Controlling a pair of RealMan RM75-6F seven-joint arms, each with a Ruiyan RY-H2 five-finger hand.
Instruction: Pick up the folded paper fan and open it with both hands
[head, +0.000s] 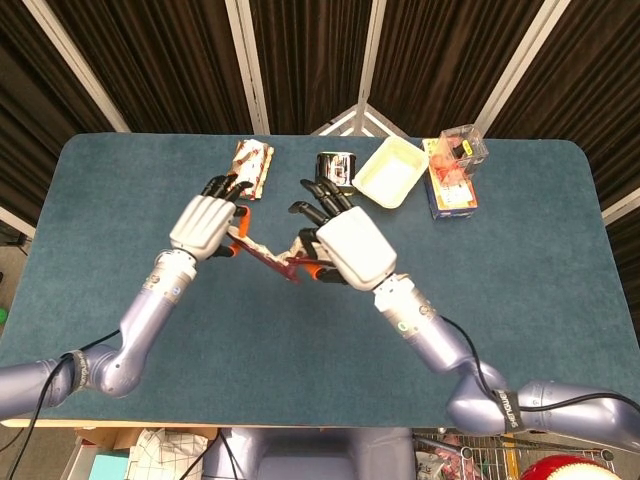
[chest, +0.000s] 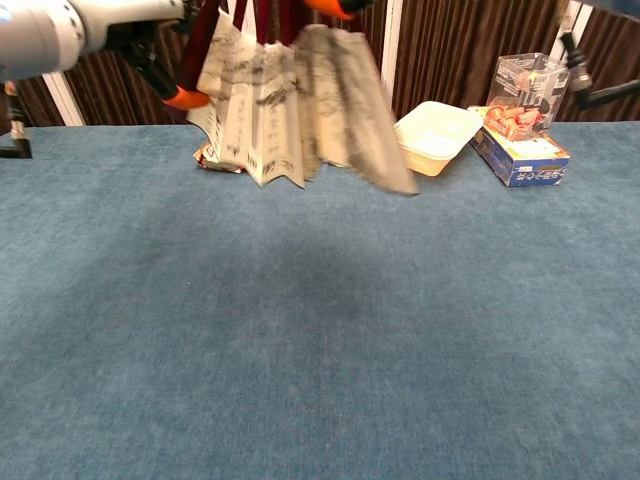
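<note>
The paper fan (chest: 290, 105) hangs partly spread above the table, its printed cream pleats pointing down and its dark red ribs up. From the head view its red edge (head: 262, 255) and strips of the cream pleats show between the two hands. My left hand (head: 204, 222) holds the left outer rib. My right hand (head: 348, 243) holds the right outer rib. The hands stand apart with the fan stretched between them. In the chest view parts of both my arms and fingertips (chest: 185, 97) of both hands show, at the top edge.
Along the table's far side lie a foil snack packet (head: 249, 164), a small tin (head: 336, 170), a cream tray (head: 391, 171) and a blue box (head: 452, 187) with a clear plastic container (head: 463, 145) on it. Blue cloth (chest: 320, 350) covers the table.
</note>
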